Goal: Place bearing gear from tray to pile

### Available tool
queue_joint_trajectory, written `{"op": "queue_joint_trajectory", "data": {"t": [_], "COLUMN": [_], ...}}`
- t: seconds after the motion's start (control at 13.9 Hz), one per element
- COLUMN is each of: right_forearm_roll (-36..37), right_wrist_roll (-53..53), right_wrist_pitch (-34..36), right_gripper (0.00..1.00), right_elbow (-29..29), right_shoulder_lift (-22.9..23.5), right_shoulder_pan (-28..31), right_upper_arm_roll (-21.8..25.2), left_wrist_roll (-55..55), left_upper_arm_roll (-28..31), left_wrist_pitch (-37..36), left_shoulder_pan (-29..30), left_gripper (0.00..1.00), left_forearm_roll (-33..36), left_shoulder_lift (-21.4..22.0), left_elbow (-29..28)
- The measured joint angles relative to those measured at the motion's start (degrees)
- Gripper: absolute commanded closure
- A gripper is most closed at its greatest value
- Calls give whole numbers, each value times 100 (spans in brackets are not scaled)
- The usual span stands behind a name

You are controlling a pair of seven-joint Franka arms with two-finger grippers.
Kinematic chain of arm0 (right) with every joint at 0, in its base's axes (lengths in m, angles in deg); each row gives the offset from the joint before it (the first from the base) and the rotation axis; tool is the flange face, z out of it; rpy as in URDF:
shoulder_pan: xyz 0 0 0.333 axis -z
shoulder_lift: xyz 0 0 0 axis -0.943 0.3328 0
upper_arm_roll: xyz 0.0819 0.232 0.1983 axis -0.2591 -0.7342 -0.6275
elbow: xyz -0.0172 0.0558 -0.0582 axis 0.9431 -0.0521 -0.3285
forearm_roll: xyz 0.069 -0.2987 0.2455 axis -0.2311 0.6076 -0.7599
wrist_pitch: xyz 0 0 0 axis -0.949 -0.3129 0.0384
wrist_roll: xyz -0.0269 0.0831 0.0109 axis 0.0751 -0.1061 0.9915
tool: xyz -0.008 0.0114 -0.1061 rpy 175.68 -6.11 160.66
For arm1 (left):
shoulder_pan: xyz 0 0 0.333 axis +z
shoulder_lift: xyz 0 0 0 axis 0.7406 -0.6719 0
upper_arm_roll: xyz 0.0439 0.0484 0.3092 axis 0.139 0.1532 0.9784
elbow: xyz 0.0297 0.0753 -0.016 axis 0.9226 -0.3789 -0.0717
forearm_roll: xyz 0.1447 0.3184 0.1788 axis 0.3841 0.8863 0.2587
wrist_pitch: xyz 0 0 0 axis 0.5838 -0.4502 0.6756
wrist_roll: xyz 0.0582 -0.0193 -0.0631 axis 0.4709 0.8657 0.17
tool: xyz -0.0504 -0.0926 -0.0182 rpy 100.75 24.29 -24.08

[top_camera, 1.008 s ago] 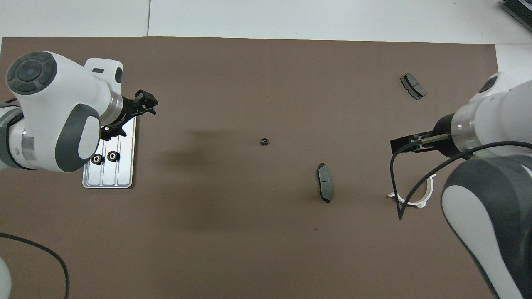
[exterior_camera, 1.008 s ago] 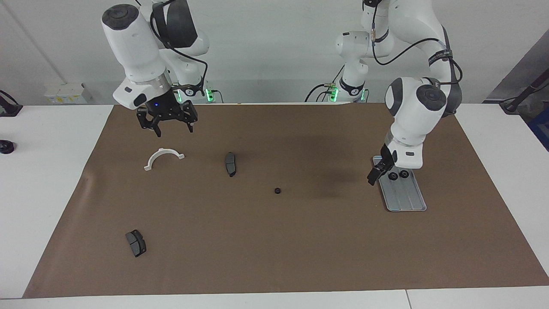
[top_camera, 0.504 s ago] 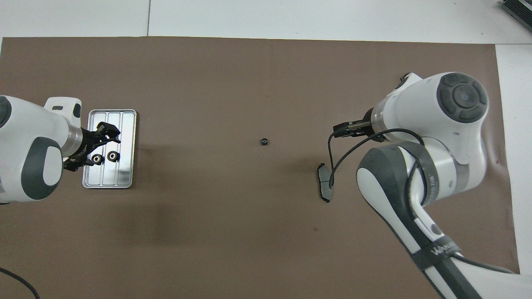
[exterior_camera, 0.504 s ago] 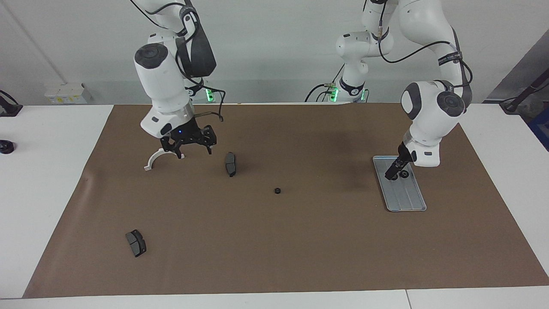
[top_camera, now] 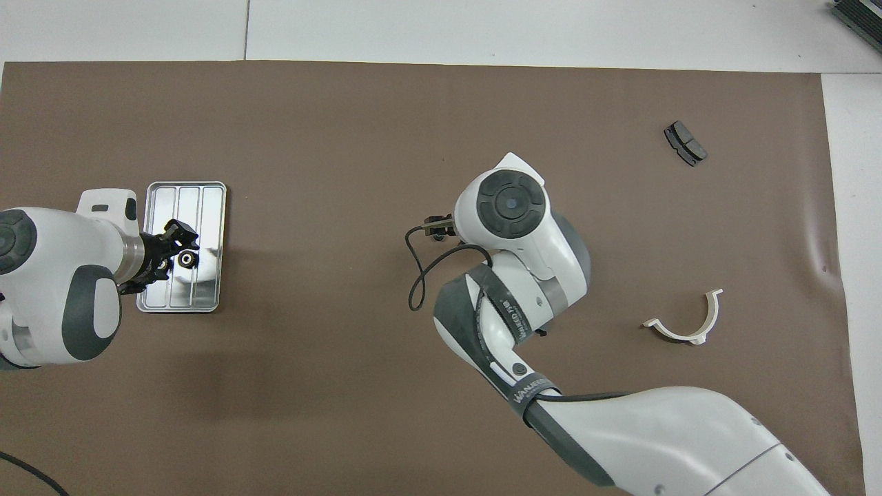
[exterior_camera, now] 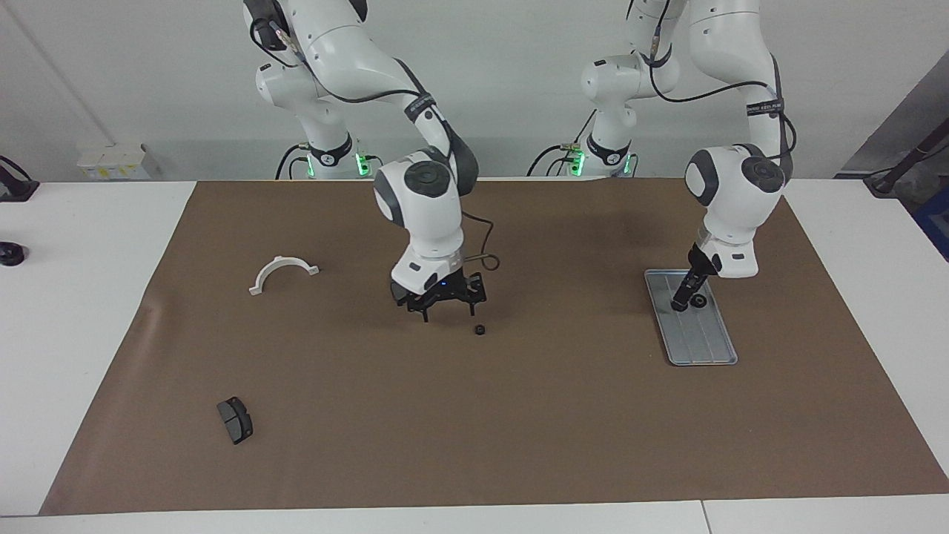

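Observation:
The silver tray (exterior_camera: pixel 703 343) (top_camera: pixel 201 207) lies toward the left arm's end of the table. One black bearing gear (exterior_camera: pixel 698 300) (top_camera: pixel 186 260) shows in it. My left gripper (exterior_camera: pixel 680 302) (top_camera: pixel 157 260) is down in the tray, open, around a second gear beside the first. A third gear (exterior_camera: pixel 480 329) lies loose on the mat mid-table. My right gripper (exterior_camera: pixel 448 311) hangs open just above the mat, close beside that loose gear. The pile's white half-ring bracket (exterior_camera: pixel 282 273) (top_camera: pixel 685 324) and one brake pad (exterior_camera: pixel 235 420) (top_camera: pixel 685 143) show. The other brake pad is hidden by the right arm.
A brown mat (exterior_camera: pixel 519 430) covers most of the white table. The right arm's wrist and forearm (top_camera: pixel 513 207) cover the mid-table in the overhead view. A small black object (exterior_camera: pixel 9 254) sits off the mat at the right arm's end.
My right arm has swung from over the white bracket to mid-table and come down beside the loose gear. My left gripper has moved over the tray and dropped onto its gears.

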Motion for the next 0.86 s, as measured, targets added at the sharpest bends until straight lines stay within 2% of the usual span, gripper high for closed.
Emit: {"op": "queue_joint_trajectory", "data": {"t": [0.29, 0.43, 0.65, 0.79, 0.86], "right_forearm_roll": [129, 135, 136, 136, 136], "right_wrist_roll": [-148, -148, -148, -150, -150], "right_wrist_pitch": [60, 59, 59, 59, 59], "right_gripper": [0, 0, 1, 18, 23], "right_elbow": [536, 628, 630, 627, 620], "right_shoulder_lift": [626, 717, 718, 721, 725], "right_shoulder_pan": [-101, -100, -101, -103, -103], "right_upper_arm_roll": [19, 26, 25, 22, 22], "left_wrist_roll": [136, 176, 228, 236, 237], "left_upper_arm_roll": [-11, -17, -17, -17, -17], "left_wrist_pitch": [128, 162, 183, 188, 189], "left_shoulder_pan": [0, 0, 0, 0, 0], "left_gripper": [37, 50, 57, 57, 57], "left_forearm_roll": [0, 0, 0, 0, 0], "left_shoulder_lift": [-111, -124, -131, -131, -134], "left_elbow": [0, 0, 0, 0, 0]}}
